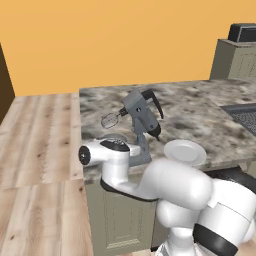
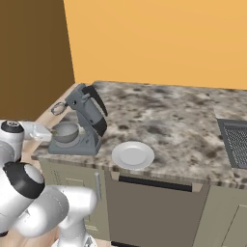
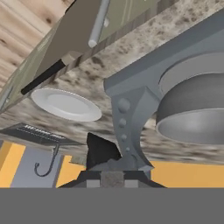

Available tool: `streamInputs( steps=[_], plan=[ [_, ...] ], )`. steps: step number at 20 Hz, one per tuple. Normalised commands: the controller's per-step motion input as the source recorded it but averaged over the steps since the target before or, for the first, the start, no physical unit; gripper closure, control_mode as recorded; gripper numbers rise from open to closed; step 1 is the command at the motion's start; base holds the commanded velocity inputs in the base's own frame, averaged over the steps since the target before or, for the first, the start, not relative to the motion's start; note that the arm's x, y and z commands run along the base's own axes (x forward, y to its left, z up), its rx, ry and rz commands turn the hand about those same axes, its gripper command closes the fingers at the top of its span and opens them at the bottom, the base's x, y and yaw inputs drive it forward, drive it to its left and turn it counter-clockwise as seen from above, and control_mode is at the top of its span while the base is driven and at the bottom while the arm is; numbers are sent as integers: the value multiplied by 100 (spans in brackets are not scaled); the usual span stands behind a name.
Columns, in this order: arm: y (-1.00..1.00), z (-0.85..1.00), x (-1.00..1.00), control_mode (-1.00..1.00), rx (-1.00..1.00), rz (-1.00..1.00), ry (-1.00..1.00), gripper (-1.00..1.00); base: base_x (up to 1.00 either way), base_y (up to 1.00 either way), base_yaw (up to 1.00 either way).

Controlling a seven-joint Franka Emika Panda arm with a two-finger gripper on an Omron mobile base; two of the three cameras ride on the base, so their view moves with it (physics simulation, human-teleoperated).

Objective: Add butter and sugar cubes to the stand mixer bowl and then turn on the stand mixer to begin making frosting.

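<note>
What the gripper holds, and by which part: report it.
Cannot be told. The gripper hangs beside the stand mixer bowl, but the pictures are too murky to show whether anything sits between its jaws.

Glossy white arm (image 1: pixel 175 187) — bulbous rounded links, dark bands at the joints.

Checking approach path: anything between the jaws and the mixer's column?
Nothing visible. In the hand view the stand mixer column sits directly ahead with the stand mixer bowl beside it on the base. The white plate lies apart on the counter, off to the side of the mixer.
</note>
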Motion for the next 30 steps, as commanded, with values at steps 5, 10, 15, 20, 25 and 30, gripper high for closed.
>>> streamInputs(
  steps=[5, 10, 15, 20, 25, 30],
  plan=[
    [0, -13, 24, -100, 0, 5, 0, 100, 0, 0, 0],
    [0, -19, 20, -100, 0, 5, 0, 100, 0, 0, 0],
    [0, -9, 13, -100, 2, 5, 2, 100, 0, 0, 0],
    [0, -5, 7, -100, 1, 4, 2, 100, 0, 0, 0],
    [2, -8, 16, -100, 1, 5, 4, 100, 0, 0, 0],
    [4, -8, 21, -100, 2, 7, 4, 100, 0, 0, 0]
  ],
)
